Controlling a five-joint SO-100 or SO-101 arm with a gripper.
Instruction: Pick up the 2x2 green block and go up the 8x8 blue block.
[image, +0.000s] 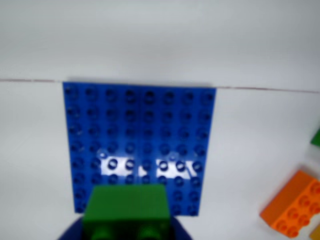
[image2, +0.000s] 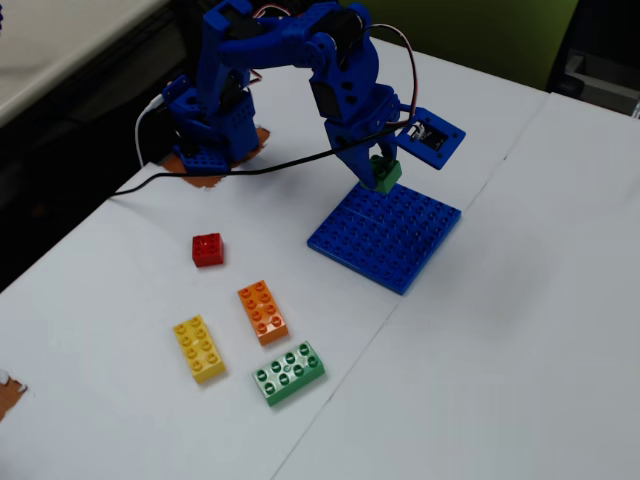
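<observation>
The small green 2x2 block (image2: 386, 176) hangs in my gripper (image2: 381, 170), which is shut on it. It is held over the edge of the blue 8x8 plate (image2: 388, 236) nearest the arm's base, seemingly a little above the studs. In the wrist view the green block (image: 127, 205) fills the bottom centre between the dark blue jaws of the gripper (image: 127, 227). The blue plate (image: 140, 125) lies flat just beyond it, its studs bare.
On the white table left of the plate lie a red block (image2: 207, 249), an orange 2x4 brick (image2: 263, 312), a yellow brick (image2: 199, 348) and a green 2x4 brick (image2: 289, 372). The orange brick (image: 297, 205) shows at the wrist view's right. The arm base (image2: 213, 125) stands at the back.
</observation>
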